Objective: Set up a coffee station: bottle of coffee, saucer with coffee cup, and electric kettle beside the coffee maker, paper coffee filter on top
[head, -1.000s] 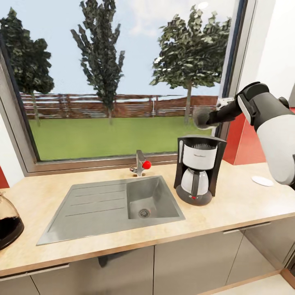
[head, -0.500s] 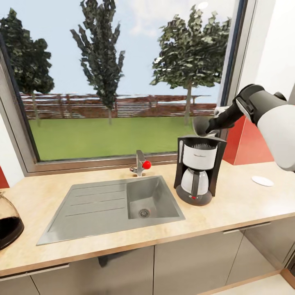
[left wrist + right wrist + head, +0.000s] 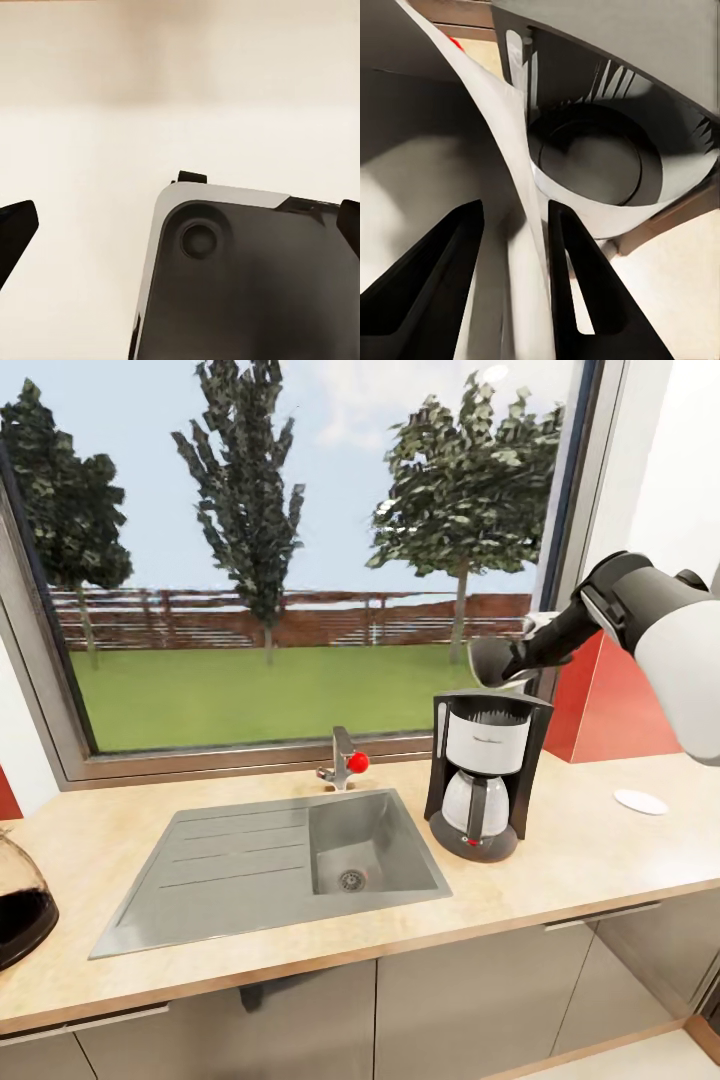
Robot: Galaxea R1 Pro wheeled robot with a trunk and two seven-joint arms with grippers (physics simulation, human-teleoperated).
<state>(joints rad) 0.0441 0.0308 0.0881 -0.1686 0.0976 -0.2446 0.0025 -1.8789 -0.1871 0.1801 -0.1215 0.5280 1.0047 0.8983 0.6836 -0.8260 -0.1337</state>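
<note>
We note the right claw (image 3: 497,662) pinching the paper coffee filter (image 3: 514,161), hovering just above the coffee maker (image 3: 485,772); its open top lies directly below.

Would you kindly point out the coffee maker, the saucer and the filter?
coffee maker (image 3: 487,740): head view, white front panel.
saucer (image 3: 640,801): head view, plate's middle.
filter (image 3: 514,135): right wrist view, paper wall.

A wide window (image 3: 290,560) shows trees, lawn and fence under daylight, beside red wall panels (image 3: 610,710).

black-and-white coffee maker (image 3: 484,772), white saucer (image 3: 640,801)
</note>
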